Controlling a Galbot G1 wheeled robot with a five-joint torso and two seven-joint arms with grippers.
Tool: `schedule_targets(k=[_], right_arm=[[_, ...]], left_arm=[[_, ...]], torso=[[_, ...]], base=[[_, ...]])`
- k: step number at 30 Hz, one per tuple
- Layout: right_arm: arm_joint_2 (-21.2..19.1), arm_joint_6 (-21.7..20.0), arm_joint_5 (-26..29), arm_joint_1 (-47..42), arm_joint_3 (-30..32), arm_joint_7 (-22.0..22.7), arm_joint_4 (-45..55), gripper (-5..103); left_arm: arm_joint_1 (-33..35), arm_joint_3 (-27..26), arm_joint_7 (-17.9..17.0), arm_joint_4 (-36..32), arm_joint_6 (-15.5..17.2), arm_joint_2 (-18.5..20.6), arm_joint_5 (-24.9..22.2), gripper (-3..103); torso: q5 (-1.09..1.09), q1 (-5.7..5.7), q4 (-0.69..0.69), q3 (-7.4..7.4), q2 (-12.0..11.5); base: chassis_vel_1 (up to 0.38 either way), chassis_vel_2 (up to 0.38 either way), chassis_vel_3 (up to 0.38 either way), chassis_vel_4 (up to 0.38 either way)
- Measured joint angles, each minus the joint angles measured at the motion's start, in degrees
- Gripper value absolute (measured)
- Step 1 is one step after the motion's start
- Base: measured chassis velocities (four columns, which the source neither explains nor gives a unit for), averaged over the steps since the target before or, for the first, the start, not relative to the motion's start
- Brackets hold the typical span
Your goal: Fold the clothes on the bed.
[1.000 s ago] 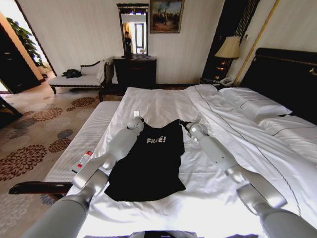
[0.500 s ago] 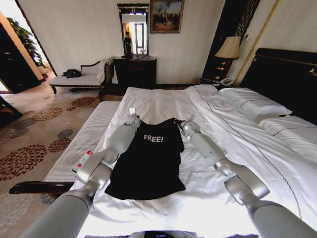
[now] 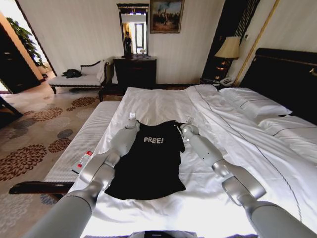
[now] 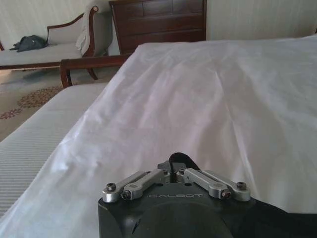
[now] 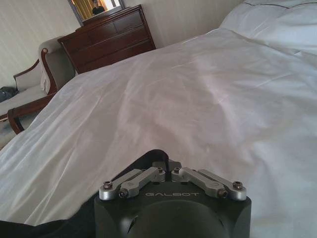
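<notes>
Right, status: I've got both arms out over the bed (image 3: 163,101), one at each top corner of the T-shirt (image 3: 151,161).
Shirt: centre of the head view, hem nearest me, "FREE!" lettering readable, lying mostly flat on the white sheet.
Left gripper (image 3: 132,122): at the shirt's upper-left shoulder; in its wrist view the fingers are drawn together with black cloth pinched between them.
Right gripper (image 3: 186,127): at the upper-right shoulder, likewise clamped on a dark fold.
Done: shirt spread, both shoulders gripped.
Left: I'd judge every fold; none made yet.
</notes>
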Motion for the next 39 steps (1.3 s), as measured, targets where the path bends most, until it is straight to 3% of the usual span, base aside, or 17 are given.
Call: schedule_targets(k=[2, 3, 4, 6, 9, 12, 16, 18, 19, 21, 22, 26, 28, 30, 36, 39], right_arm=[[0.1, 0.0, -0.1, -0.1, 0.0, -0.1, 0.0, -2], [0.2, -0.6, -0.7, -0.4, -0.4, -0.6, 0.1, 12], [0.1, -0.8, -0.8, -0.7, -0.5, -0.7, 0.4, 18], [0.0, -1.0, -0.9, -1.0, -0.6, -0.7, 0.7, 18], [-0.6, -1.7, -1.1, -1.5, -1.0, -0.6, 1.4, 33], [-1.3, -2.1, -1.1, -1.8, -1.2, -0.5, 2.0, 39], [-3.5, -2.3, -0.4, -2.4, -1.1, 0.9, 4.1, 61], [-4.8, -2.3, -0.1, -2.8, -1.0, 1.5, 5.3, 61], [-6.0, -2.4, 0.3, -3.3, -0.9, 1.9, 6.4, 66], [-9.7, -3.1, 2.1, -5.2, -0.4, 3.5, 10.4, 77], [-9.7, -3.1, 2.1, -5.2, -0.4, 3.5, 10.4, 77], [-17.0, -4.2, 5.6, -11.7, 2.2, 5.3, 20.2, 93], [-18.3, -4.3, 6.1, -13.1, 3.2, 5.5, 22.1, 97], [-21.1, -4.4, 7.1, -16.3, 5.4, 5.6, 26.2, 99], [-26.0, -4.8, 9.7, -23.9, 12.1, 5.5, 35.0, 100], [-29.8, -5.2, 11.0, -34.0, 20.4, 5.2, 44.1, 100]], left_arm=[[0.1, -0.1, 0.0, 0.2, 0.0, -0.2, 0.1, -3], [0.6, -0.6, -0.4, 0.5, 1.5, -0.7, 0.1, 12], [0.7, -0.7, -0.4, 0.4, 1.7, -0.7, 0.1, 17], [0.9, -0.7, -0.6, 0.1, 1.8, -0.7, 0.0, 17], [1.0, -1.0, -1.3, -0.4, 2.2, -0.5, -0.4, 33], [1.0, -1.2, -1.7, -0.5, 2.4, -0.3, -0.7, 39], [0.8, -1.2, -2.4, -1.2, 2.6, 0.5, -1.4, 61], [1.1, -1.0, -2.8, -2.6, 2.9, 1.1, -2.3, 61], [1.5, -0.6, -3.3, -4.1, 3.2, 1.8, -3.3, 66], [3.6, 1.6, -4.2, -10.2, 4.4, 4.7, -6.9, 78], [3.6, 1.6, -4.2, -10.2, 4.4, 4.7, -6.9, 78], [8.8, 5.9, -5.1, -23.8, 5.1, 14.0, -13.5, 93], [10.1, 6.1, -5.4, -26.4, 5.1, 16.0, -14.4, 97], [13.4, 6.1, -6.3, -32.0, 5.3, 20.7, -15.0, 99], [20.6, 5.0, -7.2, -43.0, 5.7, 27.3, -17.0, 100], [27.6, 2.7, -6.4, -53.1, 4.9, 32.0, -19.0, 100]], torso=[[0.00, 0.00, 0.00, 0.00, 0.0], [0.00, 0.00, 0.00, 0.00, 0.0], [0.00, 0.00, 0.00, 0.00, 0.0], [0.00, 0.00, 0.00, 0.00, 0.0], [0.00, 0.00, 0.01, 0.00, 0.0], [0.00, 0.00, 0.01, 0.00, 0.0], [0.00, 0.00, 0.01, 0.00, 0.0], [0.00, 0.00, 0.01, 0.00, 0.0], [0.01, 0.00, 0.02, 0.00, 0.0], [-0.01, 0.00, 0.00, 0.00, 0.0], [-0.01, 0.00, 0.00, 0.00, 0.0], [0.02, -0.01, -0.03, -0.01, 0.0], [0.00, -0.01, -0.01, -0.01, 0.0], [0.00, -0.02, 0.02, -0.01, 0.0], [-0.02, 0.00, 0.04, -0.01, 0.0], [-0.05, -0.01, -0.02, -0.02, 0.0]], base=[[0.000, 0.000, 0.000, 0.000], [0.000, 0.000, 0.000, 0.000], [0.000, 0.000, 0.000, 0.000], [0.000, 0.000, 0.000, 0.000], [0.000, 0.000, 0.000, 0.000], [0.000, 0.000, 0.000, 0.000], [0.000, 0.000, 0.000, 0.000], [0.000, 0.000, 0.000, 0.000], [0.000, 0.000, 0.000, 0.000], [0.000, 0.000, 0.000, 0.000], [0.000, 0.000, 0.000, 0.000], [0.000, 0.000, 0.000, 0.000], [0.000, 0.000, 0.000, 0.000], [0.000, 0.000, 0.000, 0.000], [0.000, 0.000, 0.000, 0.000], [0.000, 0.000, 0.000, 0.000]])
